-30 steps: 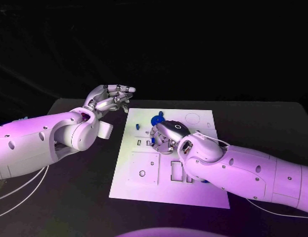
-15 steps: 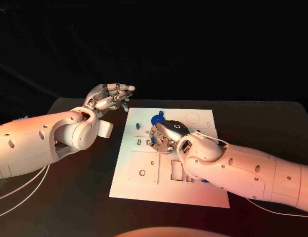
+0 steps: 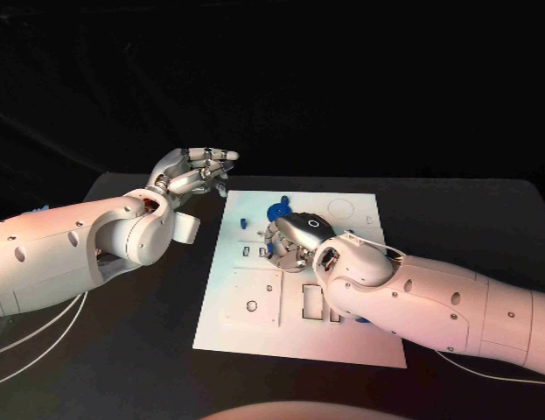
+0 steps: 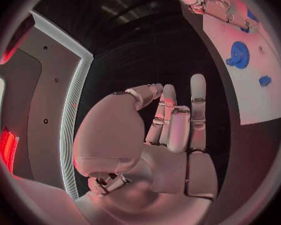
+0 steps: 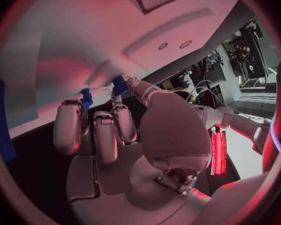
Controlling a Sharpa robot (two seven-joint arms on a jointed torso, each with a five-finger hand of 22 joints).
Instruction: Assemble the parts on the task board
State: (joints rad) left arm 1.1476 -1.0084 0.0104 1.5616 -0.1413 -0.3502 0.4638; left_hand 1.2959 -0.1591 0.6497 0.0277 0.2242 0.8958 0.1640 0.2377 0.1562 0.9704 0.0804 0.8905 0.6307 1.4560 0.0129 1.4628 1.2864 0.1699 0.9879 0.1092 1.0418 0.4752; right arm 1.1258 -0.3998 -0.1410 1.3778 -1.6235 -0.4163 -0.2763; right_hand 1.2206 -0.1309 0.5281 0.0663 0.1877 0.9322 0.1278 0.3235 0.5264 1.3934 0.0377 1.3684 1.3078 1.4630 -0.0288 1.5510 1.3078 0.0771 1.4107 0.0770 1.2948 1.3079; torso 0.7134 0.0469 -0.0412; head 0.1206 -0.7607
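White task board (image 3: 254,297) lies mid-table; my right hand (image 3: 300,234) pinches a small blue part (image 5: 119,85) over it, near the blue gear (image 3: 276,211). Left hand (image 3: 197,173) hovers beyond the board's far-left corner, fingers curled on nothing.

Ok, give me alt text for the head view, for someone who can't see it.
The right hand is lowered over the middle of the white task board, beside a blue gear. The left hand is raised past the board's far left corner, fingers curled, holding nothing.
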